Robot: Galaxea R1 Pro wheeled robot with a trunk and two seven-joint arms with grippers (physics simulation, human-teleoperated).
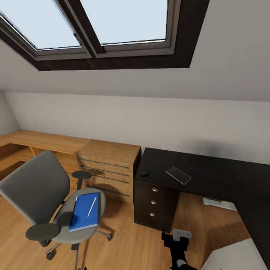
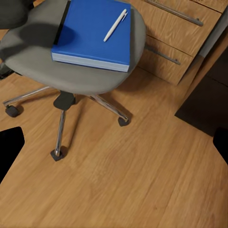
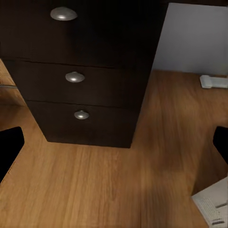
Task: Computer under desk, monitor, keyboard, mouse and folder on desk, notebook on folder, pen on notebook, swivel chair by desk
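Note:
The swivel chair stands on the wood floor left of the desk. The blue folder lies on its seat, with the pen on top. In the left wrist view my open left gripper hovers over the floor short of the chair, folder and pen. The mouse and the grey notebook rest on the desk. The keyboard lies on the floor under it. My open right gripper faces the desk drawers, empty. The computer stands at the lower right.
A low light-wood dresser with long bar handles stands between the chair and the desk, and a wood bench runs along the wall. A sloped ceiling with skylights hangs above. My right arm rises from the bottom edge.

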